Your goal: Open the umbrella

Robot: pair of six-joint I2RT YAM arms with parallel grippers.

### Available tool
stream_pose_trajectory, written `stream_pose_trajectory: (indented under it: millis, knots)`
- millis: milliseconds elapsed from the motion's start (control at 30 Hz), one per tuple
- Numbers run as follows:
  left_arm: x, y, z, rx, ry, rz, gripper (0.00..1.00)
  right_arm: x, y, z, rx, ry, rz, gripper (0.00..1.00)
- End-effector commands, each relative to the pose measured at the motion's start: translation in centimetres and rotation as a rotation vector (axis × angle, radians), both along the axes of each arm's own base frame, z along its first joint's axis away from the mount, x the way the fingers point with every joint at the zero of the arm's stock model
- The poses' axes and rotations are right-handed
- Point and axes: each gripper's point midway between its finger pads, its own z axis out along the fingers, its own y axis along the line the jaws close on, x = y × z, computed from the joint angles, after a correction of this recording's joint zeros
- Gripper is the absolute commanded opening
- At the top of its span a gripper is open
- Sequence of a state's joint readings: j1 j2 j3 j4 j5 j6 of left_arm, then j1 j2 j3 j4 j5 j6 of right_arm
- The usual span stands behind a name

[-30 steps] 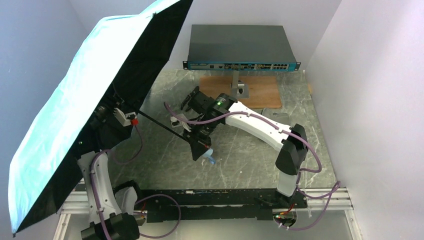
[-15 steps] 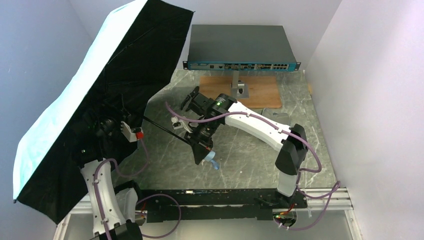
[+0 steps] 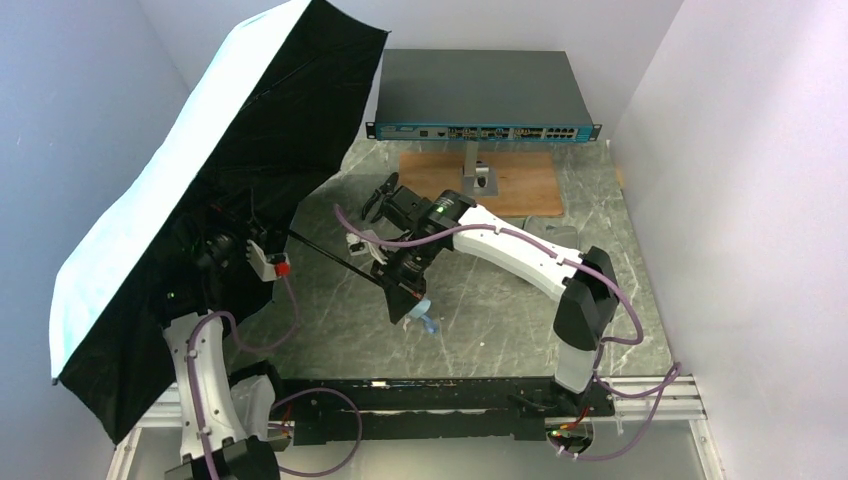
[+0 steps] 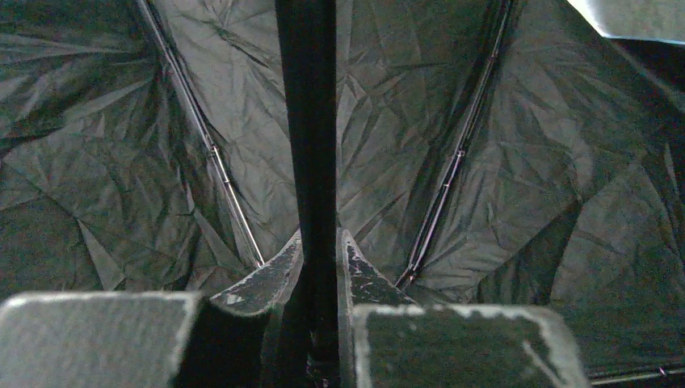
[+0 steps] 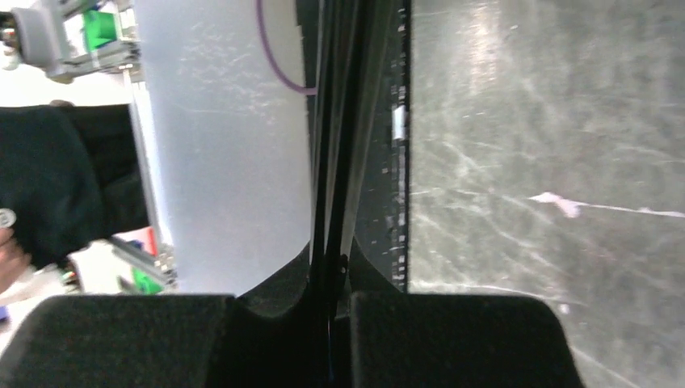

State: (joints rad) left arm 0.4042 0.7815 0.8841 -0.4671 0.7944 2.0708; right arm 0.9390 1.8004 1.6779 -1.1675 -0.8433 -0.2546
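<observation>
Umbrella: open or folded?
Open: umbrella spread wide, ribs fanned out under the stretched black fabric.

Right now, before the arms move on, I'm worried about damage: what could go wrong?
The open canopy of the umbrella reaches close to the left corner of the network switch in the top view; a swing could strike it. The left gripper and right gripper clamp the thin shaft, so opposed motion might bend it.

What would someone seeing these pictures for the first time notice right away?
The big open umbrella fills the left side, pale blue outside and black underneath, tipped on its side. Both arms grip its thin black shaft: the left end effector close under the canopy, the right end effector nearer the handle, over the middle of the table.
</observation>
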Motion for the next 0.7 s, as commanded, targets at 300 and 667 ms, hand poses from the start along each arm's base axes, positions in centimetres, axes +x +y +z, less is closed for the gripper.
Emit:
stream_pose_trajectory:
  millis: [300, 667]
  knots:
    - [5.2, 17.0, 13.6, 0.353, -0.496, 0.644, 0.15, -2.6, -11.8, -5.9, -0.335, -0.112, 0.302, 0.00]
    - [5.1, 23.6, 18.4, 0.400, -0.609, 0.902, 0.16, -4.0, -13.9, -6.9, -0.392, -0.067, 0.322, 0.00]
